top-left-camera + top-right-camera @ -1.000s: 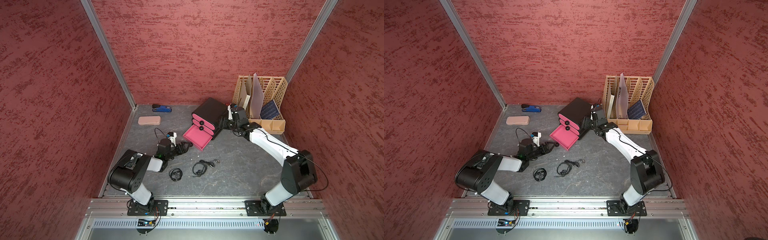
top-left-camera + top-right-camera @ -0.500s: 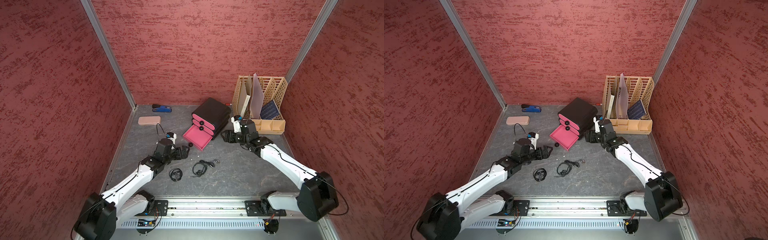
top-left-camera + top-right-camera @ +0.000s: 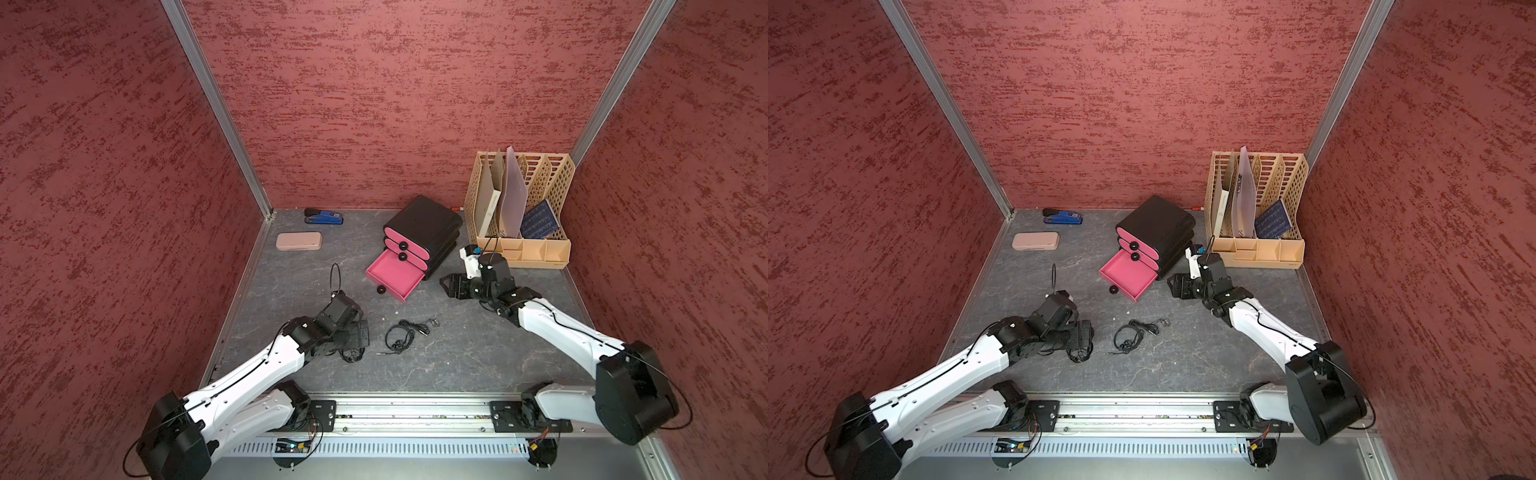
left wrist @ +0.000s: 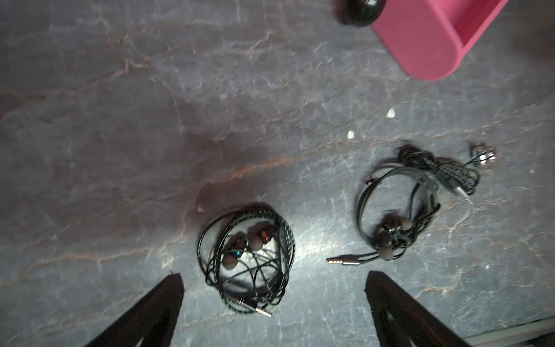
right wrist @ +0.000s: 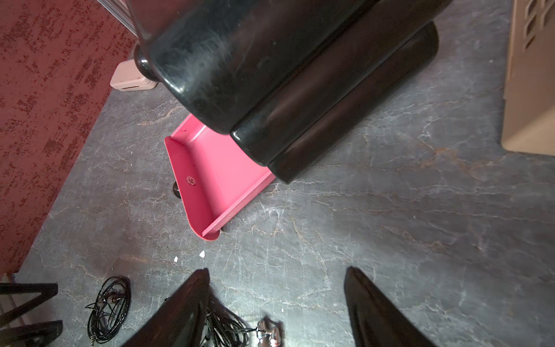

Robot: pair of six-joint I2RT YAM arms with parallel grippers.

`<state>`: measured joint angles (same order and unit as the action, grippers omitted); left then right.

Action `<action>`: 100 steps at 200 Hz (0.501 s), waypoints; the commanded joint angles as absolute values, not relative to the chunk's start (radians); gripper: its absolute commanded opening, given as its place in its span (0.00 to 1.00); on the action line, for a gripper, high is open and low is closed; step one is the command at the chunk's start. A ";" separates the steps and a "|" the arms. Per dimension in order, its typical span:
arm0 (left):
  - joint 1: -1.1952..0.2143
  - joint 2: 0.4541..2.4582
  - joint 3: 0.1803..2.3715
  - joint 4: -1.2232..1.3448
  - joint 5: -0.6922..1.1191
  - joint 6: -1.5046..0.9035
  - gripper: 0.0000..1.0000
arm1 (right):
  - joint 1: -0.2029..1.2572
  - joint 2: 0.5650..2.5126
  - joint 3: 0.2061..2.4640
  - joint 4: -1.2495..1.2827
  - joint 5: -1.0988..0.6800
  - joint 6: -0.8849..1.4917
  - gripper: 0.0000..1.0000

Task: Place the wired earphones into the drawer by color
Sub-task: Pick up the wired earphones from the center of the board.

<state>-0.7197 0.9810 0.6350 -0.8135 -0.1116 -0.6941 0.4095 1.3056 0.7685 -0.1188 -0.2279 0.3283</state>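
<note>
Left gripper [image 4: 274, 274] spread wide over braided black earphones [image 4: 230, 260] — loose loops may slip, dangle. Right gripper [image 5: 275, 270] gapes empty.

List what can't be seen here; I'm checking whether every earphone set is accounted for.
- Two shut drawers: contents hidden by their fronts, every view.
- Open drawer: rear under the cabinet, both top views.
- Earphones at the left gripper: partly under it, both top views.

earphones [image 3: 405, 336] before open drawer [image 3: 392, 276] | file rack [image 3: 540, 253] right of drawer unit [image 3: 426, 220] | case [image 3: 298, 241] left
</note>
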 commanded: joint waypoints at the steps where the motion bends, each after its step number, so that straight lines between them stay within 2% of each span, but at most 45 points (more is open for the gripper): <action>1: -0.785 1.003 0.669 -0.941 -0.189 -0.809 1.00 | 0.414 1.282 0.759 -0.074 -0.225 0.326 0.75; 32: -0.836 1.001 0.635 -0.944 -0.223 -0.866 0.99 | 0.414 1.288 0.759 -0.072 -0.227 0.336 0.75; 100: -0.836 1.029 0.530 -0.747 -0.181 -0.867 0.82 | 0.413 1.297 0.768 -0.084 -0.233 0.347 0.75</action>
